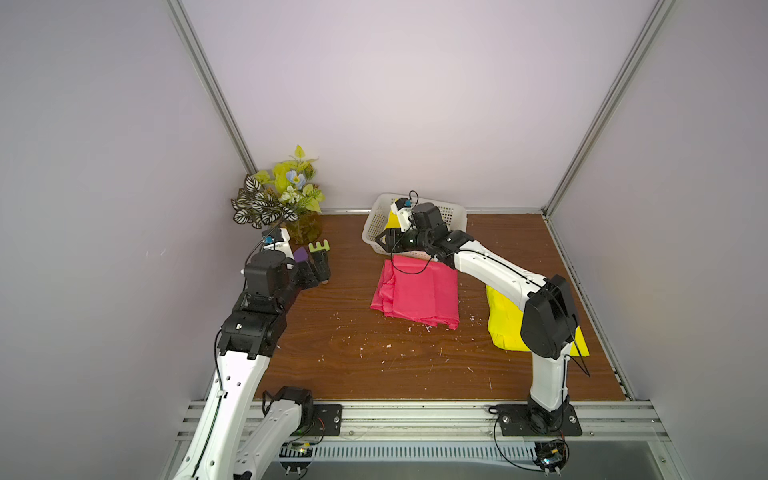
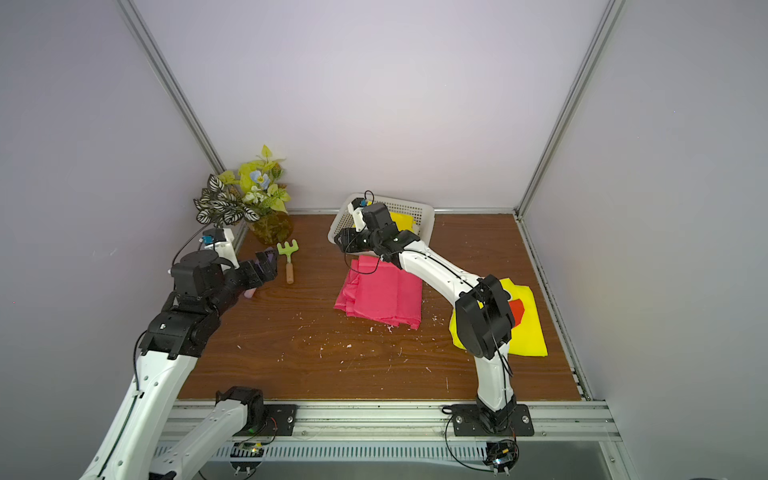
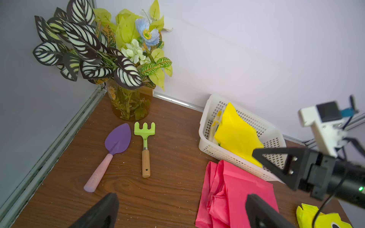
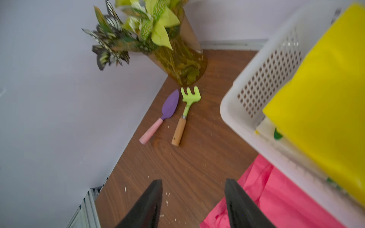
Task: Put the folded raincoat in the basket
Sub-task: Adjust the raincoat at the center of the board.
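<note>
Saw the white basket (image 1: 372,226) at the back of the brown worktop (image 1: 353,353), close to the back wall. Found a folded yellow raincoat (image 3: 237,134) lying inside it, tilted, with one corner poking up. Found a folded pink raincoat (image 1: 419,291) flat on the worktop, just in front of the basket. Spotted a second yellow raincoat (image 2: 528,332) on the right side of the worktop, partly hidden behind the right arm.

Saw the right tool (image 4: 193,181) up in the air by the basket's front left corner, pointing left. Saw its two jaws apart, with nothing between them but bare worktop and a bit of pink far below. Saw the left tool (image 3: 181,197) over the left side of the worktop, jaws very wide apart, holding nothing.

Found a purple trowel (image 3: 118,140) and a green rake (image 3: 145,130) lying side by side near the left tool, not touching. Spotted a vase of flowers (image 3: 130,104) standing in the back left corner, just behind them. Saw small white crumbs scattered over the middle of the worktop.
</note>
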You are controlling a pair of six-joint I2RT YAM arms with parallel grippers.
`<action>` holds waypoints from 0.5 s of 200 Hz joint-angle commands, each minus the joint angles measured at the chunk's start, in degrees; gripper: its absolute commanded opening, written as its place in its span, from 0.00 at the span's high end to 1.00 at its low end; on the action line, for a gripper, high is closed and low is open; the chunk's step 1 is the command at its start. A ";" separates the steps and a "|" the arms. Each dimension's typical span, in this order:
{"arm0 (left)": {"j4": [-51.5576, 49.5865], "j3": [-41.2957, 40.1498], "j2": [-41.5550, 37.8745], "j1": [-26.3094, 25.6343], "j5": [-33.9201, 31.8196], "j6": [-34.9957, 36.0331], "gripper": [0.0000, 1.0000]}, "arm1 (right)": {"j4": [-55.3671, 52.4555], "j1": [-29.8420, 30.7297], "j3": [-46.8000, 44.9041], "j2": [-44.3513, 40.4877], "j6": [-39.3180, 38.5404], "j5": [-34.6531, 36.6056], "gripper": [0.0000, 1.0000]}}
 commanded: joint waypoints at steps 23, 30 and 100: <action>-3.83 0.17 -0.47 0.52 -0.02 1.89 0.01 | 10.05 2.27 -11.06 -6.08 8.32 12.46 0.47; -4.87 0.61 0.73 0.57 -0.20 1.80 0.01 | 9.02 2.98 -10.93 -6.23 7.82 12.87 0.47; -6.48 0.88 8.31 0.52 6.02 -4.73 0.01 | -0.41 7.50 -15.23 -9.97 7.98 18.50 0.42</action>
